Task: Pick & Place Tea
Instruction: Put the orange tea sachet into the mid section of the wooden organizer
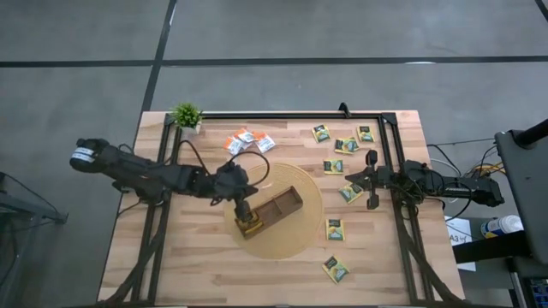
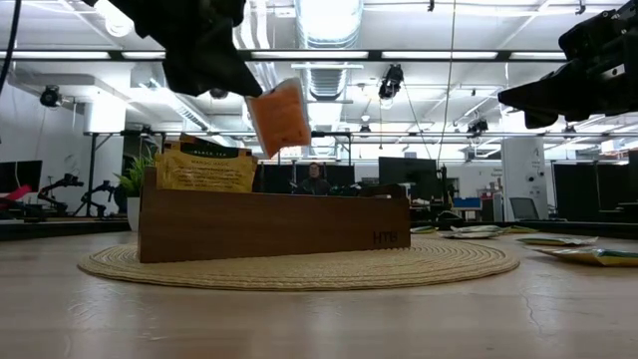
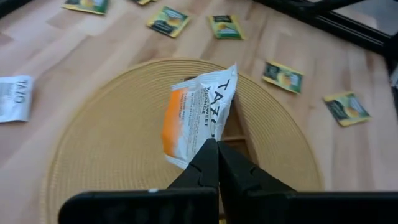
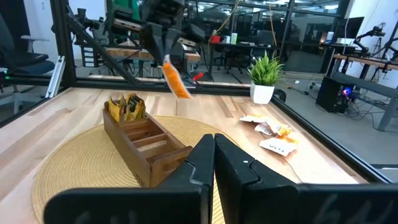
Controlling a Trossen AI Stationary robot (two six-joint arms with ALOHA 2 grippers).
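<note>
One orange sachet [image 3: 199, 115] hangs clenched in my left claw [image 3: 214, 149], just above the tray [image 1: 276, 210]; right claw [image 1: 370, 180] shut, empty, farther off.

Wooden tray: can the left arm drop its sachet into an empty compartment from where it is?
Probably yes. The left gripper holds the white-and-orange sachet in the air above the tray. Nothing lies between them, and only the end compartment holds sachets; the others look empty.

My matt black plastic-looking fingers [image 3: 214, 163] pinch a crinkled, slightly glossy paper sachet [image 3: 198, 116] — below, a rough woven straw mat [image 3: 118, 149], smooth brown wooden tray [image 4: 146, 140], pale wood-grain table [image 1: 197, 274].
</note>
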